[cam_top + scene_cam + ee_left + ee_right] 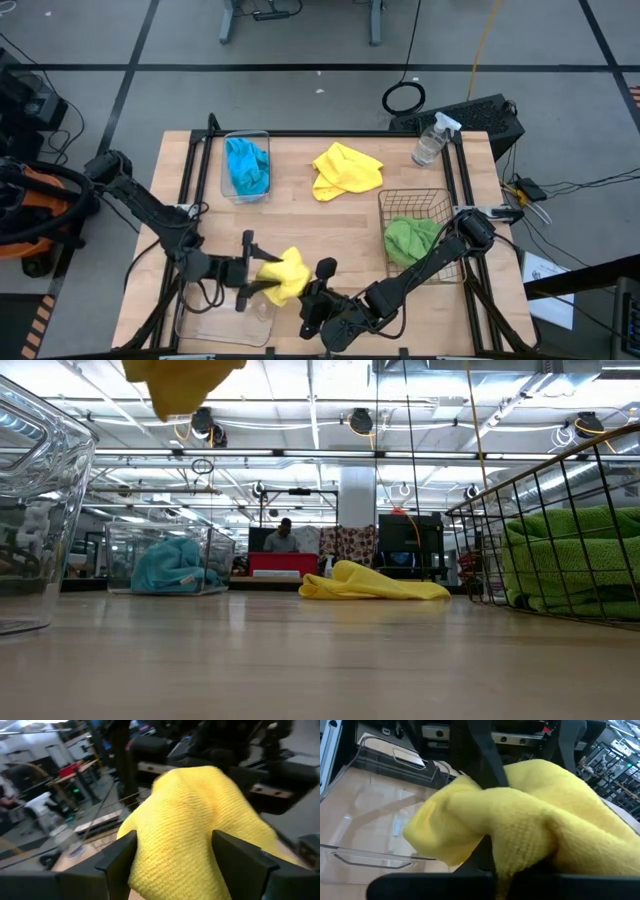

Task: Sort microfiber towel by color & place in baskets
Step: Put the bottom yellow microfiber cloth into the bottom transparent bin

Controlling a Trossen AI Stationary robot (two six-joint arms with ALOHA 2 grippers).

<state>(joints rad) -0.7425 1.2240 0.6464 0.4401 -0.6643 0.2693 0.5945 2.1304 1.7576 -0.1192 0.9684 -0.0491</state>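
Now I see my left gripper (250, 272) part open around a yellow towel (285, 276), lifted beside the empty clear tub (205, 325) at the near edge. Just right of it, my right gripper (322, 290) holds that towel.

High view looks straight down; low view sits at table (330, 225) level; both wrist views press close to one yellow towel (192, 820).

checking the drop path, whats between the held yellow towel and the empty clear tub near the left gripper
Nothing lies between them in the high view: the held yellow towel, in the right gripper, hangs just past the empty clear tub's edge.
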